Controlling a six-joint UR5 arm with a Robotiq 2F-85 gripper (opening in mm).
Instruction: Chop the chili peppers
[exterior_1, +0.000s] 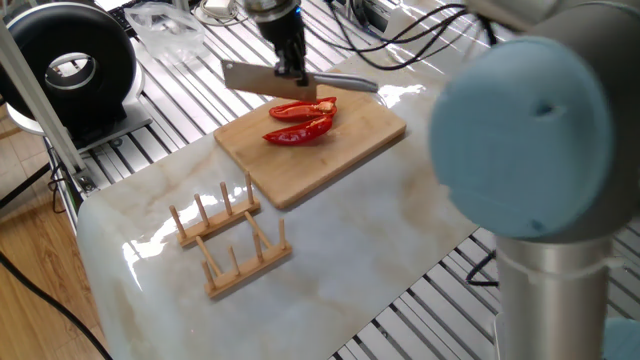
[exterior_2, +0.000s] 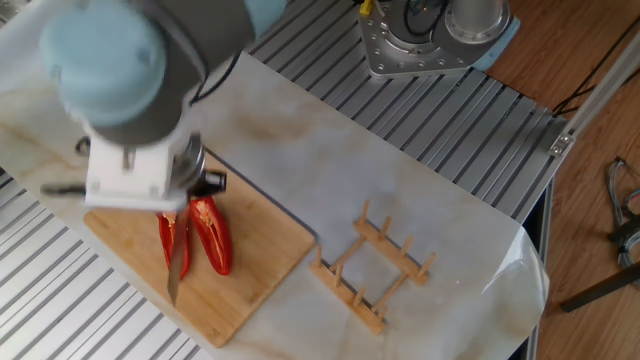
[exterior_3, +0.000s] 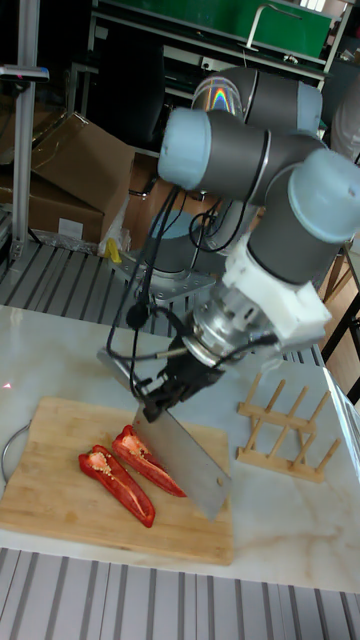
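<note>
The chili peppers lie on the wooden cutting board (exterior_1: 330, 150) as two long red halves, cut sides up: one half (exterior_1: 303, 107) (exterior_2: 166, 238) (exterior_3: 116, 486) and the other half (exterior_1: 298, 132) (exterior_2: 212, 236) (exterior_3: 150, 461). My gripper (exterior_1: 291, 68) (exterior_2: 196, 184) (exterior_3: 166, 397) is shut on a cleaver. It holds the knife above the board with its steel blade (exterior_1: 252, 80) (exterior_2: 176, 270) (exterior_3: 190, 466) hanging over the halves, clear of them. In the tall fixed view the blade edge points down, just right of the halves.
A small wooden peg rack (exterior_1: 228, 240) (exterior_2: 375, 270) (exterior_3: 288, 430) stands on the marble tabletop beside the board. A black round device (exterior_1: 70, 62) sits at the far left. The arm's base (exterior_2: 432, 35) is bolted at the table's far end.
</note>
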